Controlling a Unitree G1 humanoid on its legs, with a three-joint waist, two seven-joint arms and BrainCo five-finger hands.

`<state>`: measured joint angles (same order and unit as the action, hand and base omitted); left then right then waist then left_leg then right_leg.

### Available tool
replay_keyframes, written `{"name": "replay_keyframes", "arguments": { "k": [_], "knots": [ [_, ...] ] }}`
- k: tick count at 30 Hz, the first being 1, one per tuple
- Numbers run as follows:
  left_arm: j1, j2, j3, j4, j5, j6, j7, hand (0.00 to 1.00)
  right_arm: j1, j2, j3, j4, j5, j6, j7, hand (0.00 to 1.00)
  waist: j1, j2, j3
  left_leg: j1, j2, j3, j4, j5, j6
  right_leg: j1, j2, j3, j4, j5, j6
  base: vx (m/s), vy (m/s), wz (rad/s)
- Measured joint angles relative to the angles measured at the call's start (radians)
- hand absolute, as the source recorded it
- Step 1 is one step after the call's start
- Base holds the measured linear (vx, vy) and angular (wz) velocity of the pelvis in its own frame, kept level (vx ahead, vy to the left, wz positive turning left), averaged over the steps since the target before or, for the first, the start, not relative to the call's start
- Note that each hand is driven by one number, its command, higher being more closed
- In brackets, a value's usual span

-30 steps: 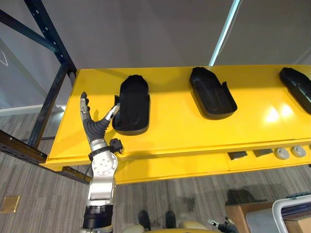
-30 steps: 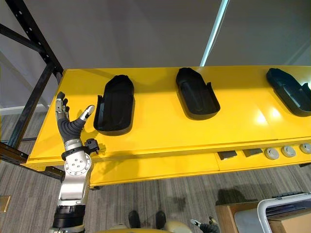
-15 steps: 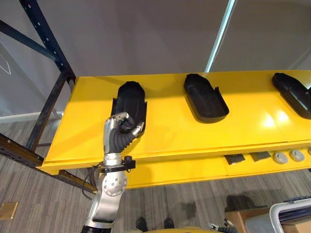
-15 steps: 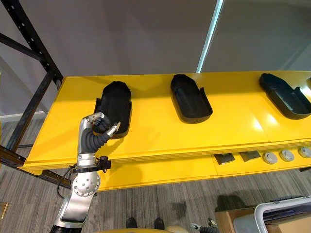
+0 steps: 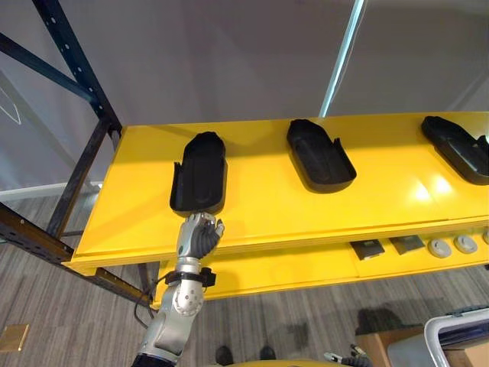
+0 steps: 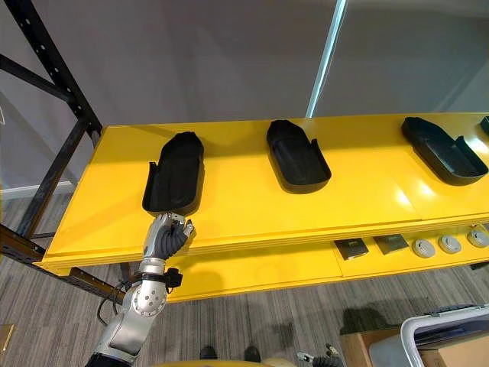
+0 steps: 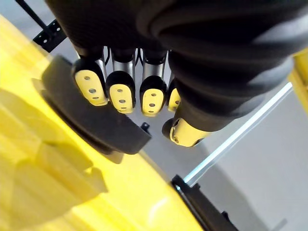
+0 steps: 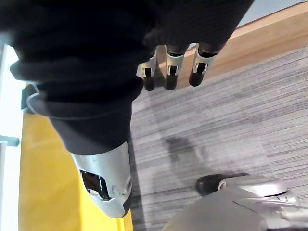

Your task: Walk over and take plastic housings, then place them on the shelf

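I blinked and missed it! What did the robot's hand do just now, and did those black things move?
The left hand curled its spread fingers shut and drew back from beside the left plastic housing to the yellow shelf's front edge, holding nothing. That housing, the middle housing and the right housing stayed put.

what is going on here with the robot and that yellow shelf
At least four black plastic housings lie in a row on the yellow shelf: the left housing, the middle housing, the right housing and, beyond it, one partly out of view. The robot's left hand is at the shelf's front edge, just short of the left housing's near end, with its fingers curled and holding nothing. The right hand hangs low over the carpet, fingers relaxed and empty. Neither hand carries a housing right now.
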<state>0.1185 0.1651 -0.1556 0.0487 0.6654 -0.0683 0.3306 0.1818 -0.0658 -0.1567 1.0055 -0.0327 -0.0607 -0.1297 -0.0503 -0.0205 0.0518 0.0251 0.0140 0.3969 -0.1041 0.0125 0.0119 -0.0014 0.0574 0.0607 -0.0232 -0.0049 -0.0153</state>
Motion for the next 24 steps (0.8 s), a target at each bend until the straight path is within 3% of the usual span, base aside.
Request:
{"name": "replay_keyframes", "arguments": {
  "k": [17, 24],
  "knots": [
    [-0.108, 0.007, 0.087, 0.104, 0.005, 0.044, 0.005, 1.00, -0.015, 0.003, -0.003, 0.000, -0.010, 0.003, 0.001, 0.00, -0.033, -0.001, 0.004, 0.004, -0.010, 0.016, 0.000, -0.007, -0.001, -0.006, -0.008, 0.018, -0.004, 0.000, 0.001, -0.02, -0.006, -0.03],
    [-0.161, 0.008, 0.112, 0.142, -0.005, 0.045, 0.020, 1.00, -0.019, 0.010, -0.022, 0.000, -0.010, 0.003, 0.002, 0.00, -0.046, -0.002, 0.006, -0.004, -0.014, 0.024, 0.000, -0.020, 0.016, -0.016, -0.011, 0.028, -0.006, 0.000, 0.002, 0.01, -0.004, -0.03]
  ]
}}
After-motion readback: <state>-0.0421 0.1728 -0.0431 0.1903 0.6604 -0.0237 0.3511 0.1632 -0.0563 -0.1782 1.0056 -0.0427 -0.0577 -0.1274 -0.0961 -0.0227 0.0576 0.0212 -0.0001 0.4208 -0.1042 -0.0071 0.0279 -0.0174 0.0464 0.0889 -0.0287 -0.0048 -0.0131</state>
